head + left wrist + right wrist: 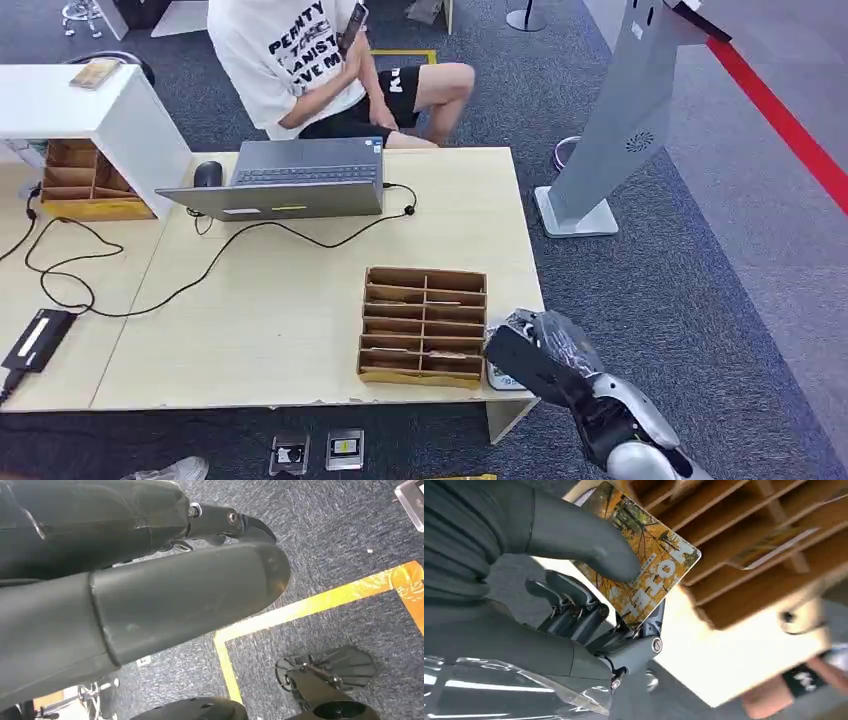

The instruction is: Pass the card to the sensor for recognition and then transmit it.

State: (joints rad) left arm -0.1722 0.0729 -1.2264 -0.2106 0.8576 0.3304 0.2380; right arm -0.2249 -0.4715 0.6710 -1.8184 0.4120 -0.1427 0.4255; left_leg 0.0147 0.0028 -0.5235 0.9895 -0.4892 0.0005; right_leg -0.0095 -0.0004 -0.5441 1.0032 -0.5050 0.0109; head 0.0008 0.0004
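Observation:
My right hand hovers at the table's front right corner, just right of the cardboard organizer. In the right wrist view its thumb and darker fingers pinch a card printed with yellow autumn trees and white letters. Under the hand a small white device, apparently the sensor, lies on the table edge, mostly covered. My left hand hangs over the carpet, holding nothing, thumb and fingers apart.
A person sits behind the table holding a phone. On it are an open laptop, a mouse, cables and a black box. A grey kiosk stands right. Two small devices lie on the floor.

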